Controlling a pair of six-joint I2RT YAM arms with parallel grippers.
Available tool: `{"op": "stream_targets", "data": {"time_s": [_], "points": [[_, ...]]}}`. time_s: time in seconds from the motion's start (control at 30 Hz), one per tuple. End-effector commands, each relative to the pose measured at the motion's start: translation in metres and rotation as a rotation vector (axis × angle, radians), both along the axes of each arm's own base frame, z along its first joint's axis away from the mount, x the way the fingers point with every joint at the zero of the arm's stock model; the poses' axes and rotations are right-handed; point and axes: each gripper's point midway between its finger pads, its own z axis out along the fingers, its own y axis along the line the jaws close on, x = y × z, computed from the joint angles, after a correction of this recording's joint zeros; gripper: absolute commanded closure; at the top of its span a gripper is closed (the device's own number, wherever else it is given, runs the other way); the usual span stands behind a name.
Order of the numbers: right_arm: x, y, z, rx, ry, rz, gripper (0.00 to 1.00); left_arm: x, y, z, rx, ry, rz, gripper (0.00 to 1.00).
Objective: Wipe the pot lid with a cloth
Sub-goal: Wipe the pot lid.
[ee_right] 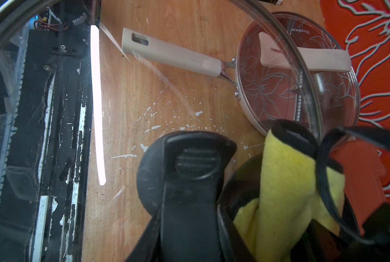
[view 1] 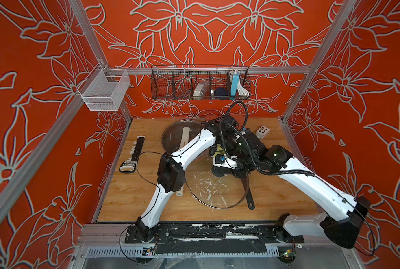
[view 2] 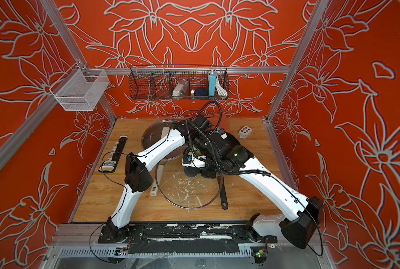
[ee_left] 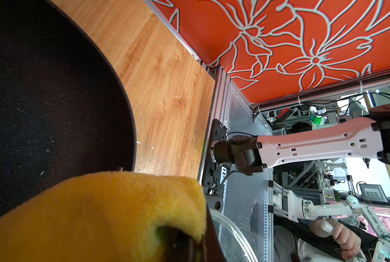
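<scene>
The glass lid (view 1: 215,193) is nearest, held tilted at the front of the table (view 1: 129,198). The right gripper (view 1: 218,171) is clamped on its black knob (ee_right: 185,163). The handle (view 1: 250,200) of a black pan (ee_left: 42,90) pokes out beneath the lid's right rim. Just behind the knob, the left gripper (view 1: 215,152) is closed tight on the bunched yellow cloth (ee_right: 287,181), by the lid's far edge above that pan. Whether cloth touches glass I cannot tell. Farther back lie a lidded pan (view 1: 178,137) and a button box (view 1: 262,132), with a wire basket (view 1: 200,83) on the wall.
</scene>
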Motion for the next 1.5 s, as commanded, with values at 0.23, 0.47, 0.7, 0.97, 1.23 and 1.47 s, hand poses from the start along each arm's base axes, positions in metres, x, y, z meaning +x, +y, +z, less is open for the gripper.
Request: {"op": "stream_targets", "data": {"time_s": [0.23,0.47,0.7,0.97,1.23,1.47], "points": [[0.026,-0.008,0.059,0.139,-0.226,-0.115,1.0,0.023,0.057,0.047,-0.036,-0.088,0.143,1.0],[0.034,-0.022,0.058,0.14,-0.228,-0.224,1.0,0.032,0.083,0.052,-0.016,-0.127,0.232,1.0],[0.045,-0.033,0.06,0.166,-0.216,-0.358,1.0,0.04,0.116,0.039,0.068,-0.161,0.359,1.0],[0.058,-0.038,0.062,0.213,-0.193,-0.487,1.0,0.04,0.138,0.024,0.148,-0.18,0.47,1.0],[0.076,-0.043,0.072,0.268,-0.218,-0.613,1.0,0.033,0.137,0.022,0.12,-0.134,0.5,1.0],[0.094,-0.043,0.075,0.283,-0.245,-0.69,1.0,0.009,0.123,0.019,0.148,-0.132,0.459,1.0]]}}
